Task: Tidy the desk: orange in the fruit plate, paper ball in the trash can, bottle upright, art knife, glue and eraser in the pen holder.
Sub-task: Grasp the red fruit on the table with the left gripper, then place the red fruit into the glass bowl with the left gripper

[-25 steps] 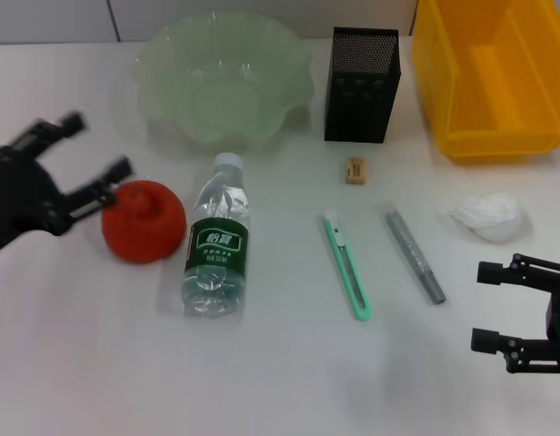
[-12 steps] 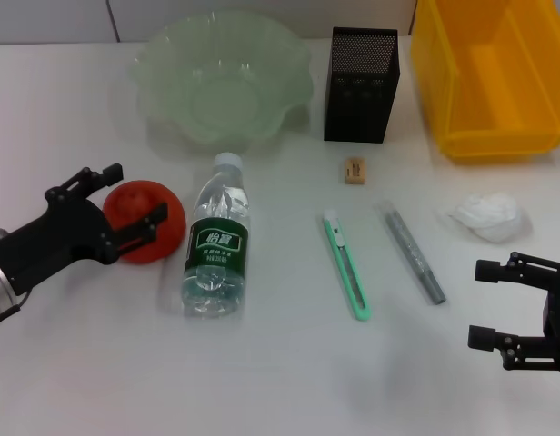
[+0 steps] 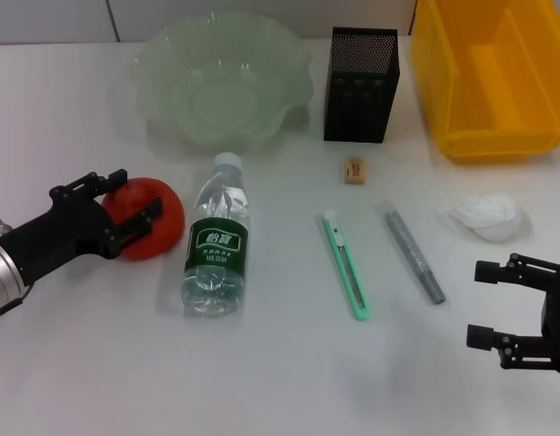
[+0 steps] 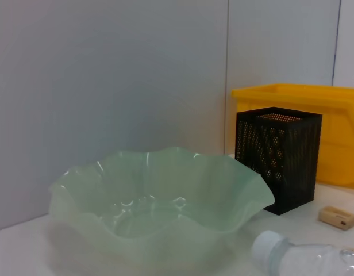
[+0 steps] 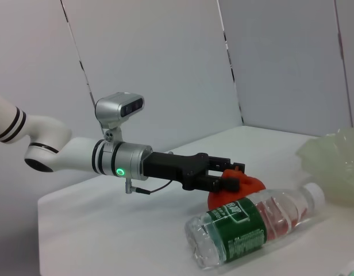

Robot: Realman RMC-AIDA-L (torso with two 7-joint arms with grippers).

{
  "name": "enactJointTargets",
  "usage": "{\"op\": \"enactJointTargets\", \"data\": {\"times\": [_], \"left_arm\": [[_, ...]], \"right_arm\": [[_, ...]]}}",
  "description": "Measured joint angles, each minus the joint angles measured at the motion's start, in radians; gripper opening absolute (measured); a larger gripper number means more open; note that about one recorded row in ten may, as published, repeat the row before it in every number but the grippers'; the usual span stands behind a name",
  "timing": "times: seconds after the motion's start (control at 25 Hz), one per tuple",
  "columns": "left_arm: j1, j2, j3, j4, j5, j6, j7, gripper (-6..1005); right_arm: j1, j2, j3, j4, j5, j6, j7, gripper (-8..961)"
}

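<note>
One step in hand: orange [image 3: 149,218] to plate [image 3: 224,77]. Left gripper [image 3: 127,205] jaws open, straddling orange beside bottle [image 3: 215,249], not yet closed. Next: close, lift. Right gripper [image 3: 504,303] idle, jaws open.

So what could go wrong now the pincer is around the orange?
The left pincer straddles the orange with its fingers open. The orange is round, so it might squirt out sideways as the fingers close. The lying bottle is right beside it and could get bumped and roll. The fruit plate has a wavy raised rim, so a low carry might knock it.
</note>
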State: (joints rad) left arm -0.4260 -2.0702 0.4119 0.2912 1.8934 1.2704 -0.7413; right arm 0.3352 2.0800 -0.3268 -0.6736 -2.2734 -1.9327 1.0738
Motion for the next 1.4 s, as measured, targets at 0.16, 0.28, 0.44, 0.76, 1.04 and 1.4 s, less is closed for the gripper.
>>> {"op": "enactJointTargets", "data": {"times": [0.16,0.28,0.44,0.76,1.04,1.4], "left_arm": [[-0.006,0.0,0.006,0.002,0.004,-0.009,-0.005,744],[-0.007,0.0,0.006,0.001,0.005,-0.011,-0.006,615],[-0.008,0.0,0.016,-0.001,0.006,0.001,-0.012,438],[-0.002,0.0,-0.005,0.1,-0.084,0.178,-0.117,193],[-0.132,-0.002,0.009,0.123,-0.216,0.195,-0.194,162],[-0.412,-0.009,-0.01,-0.088,-0.27,-0.201,-0.071,107]], "right_arm": [[-0.002,0.0,0.0,0.0,0.0,0.003,0.0,841],[-0.002,0.0,0.0,0.0,0.0,0.009,0.0,841],[-0.002,0.0,0.001,0.0,0.0,0.014,0.001,841],[-0.002,0.0,0.009,0.0,0.005,0.014,0.002,841],[-0.002,0.0,0.008,0.0,0.006,0.014,0.004,840],[0.0,-0.001,0.005,0.0,0.006,0.014,0.013,840]]}}
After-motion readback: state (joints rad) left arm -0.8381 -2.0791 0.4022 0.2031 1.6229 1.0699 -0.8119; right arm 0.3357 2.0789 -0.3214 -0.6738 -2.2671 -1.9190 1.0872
